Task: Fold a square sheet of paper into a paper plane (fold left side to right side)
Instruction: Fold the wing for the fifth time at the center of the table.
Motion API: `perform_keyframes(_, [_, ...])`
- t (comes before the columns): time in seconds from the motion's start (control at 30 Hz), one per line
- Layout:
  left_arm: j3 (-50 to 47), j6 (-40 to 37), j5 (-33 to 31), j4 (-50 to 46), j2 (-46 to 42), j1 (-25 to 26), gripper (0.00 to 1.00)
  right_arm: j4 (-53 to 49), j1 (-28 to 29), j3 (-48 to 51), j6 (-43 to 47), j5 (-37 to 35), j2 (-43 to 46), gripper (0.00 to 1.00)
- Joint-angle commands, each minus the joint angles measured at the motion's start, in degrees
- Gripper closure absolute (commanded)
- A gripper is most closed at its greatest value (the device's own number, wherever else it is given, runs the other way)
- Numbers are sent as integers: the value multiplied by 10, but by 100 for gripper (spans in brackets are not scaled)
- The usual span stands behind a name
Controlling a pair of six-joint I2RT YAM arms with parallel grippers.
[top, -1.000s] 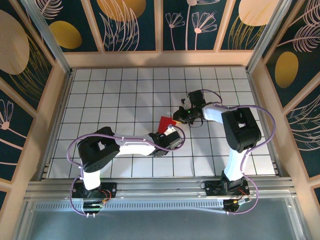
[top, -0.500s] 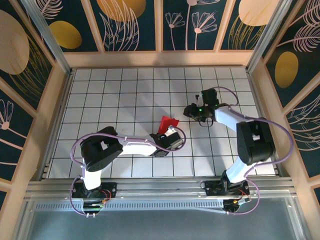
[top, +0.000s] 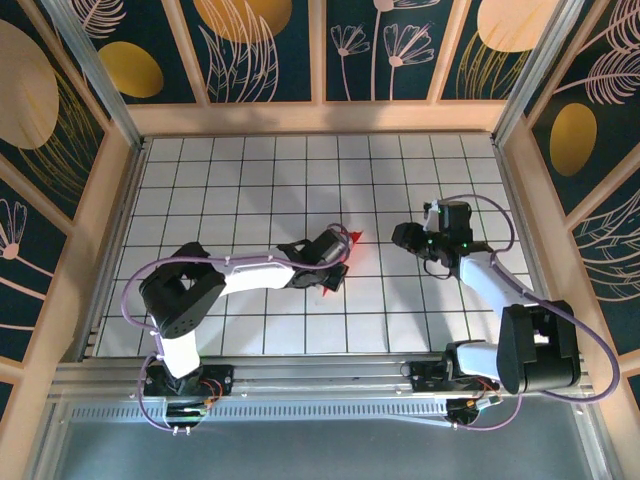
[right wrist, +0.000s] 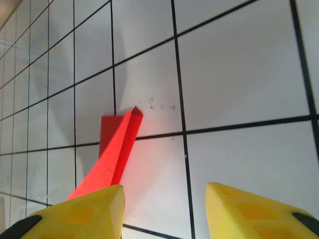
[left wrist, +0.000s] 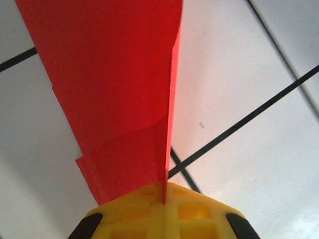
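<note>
Robot test booth (gridded tabletop [top: 200, 180], floral-panelled walls [top: 260, 50])

The right gripper [right wrist: 164, 209] holds its yellow fingers [right wrist: 249, 209] apart, with bare tile between them. From behind one finger the red paper plane [right wrist: 112, 154] reaches across a black line of the white gridded table [right wrist: 239, 74], its open tail at the far end.

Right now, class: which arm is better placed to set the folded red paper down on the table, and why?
Left, I'd say. The left arm has its jaws shut on the paper plane, gripping it at the crease. The right arm has open jaws, empty and apart from the paper.
</note>
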State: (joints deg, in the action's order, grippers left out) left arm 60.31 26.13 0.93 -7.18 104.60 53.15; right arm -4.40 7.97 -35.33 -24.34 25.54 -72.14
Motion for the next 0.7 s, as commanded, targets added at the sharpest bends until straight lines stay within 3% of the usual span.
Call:
perform_keyframes(0.0, [-24, 70, 127, 65, -11, -22, 100, 65, 6, 27, -12, 43, 10, 54])
perform_keyframes(0.37, [-99, 217, 251, 257, 14, -71, 100, 192, 75, 92, -84, 53, -4, 54])
perform_keyframes(0.67, [-165, 309, 296, 427, 27, -89, 100, 287, 129, 106, -155, 28, -61, 57])
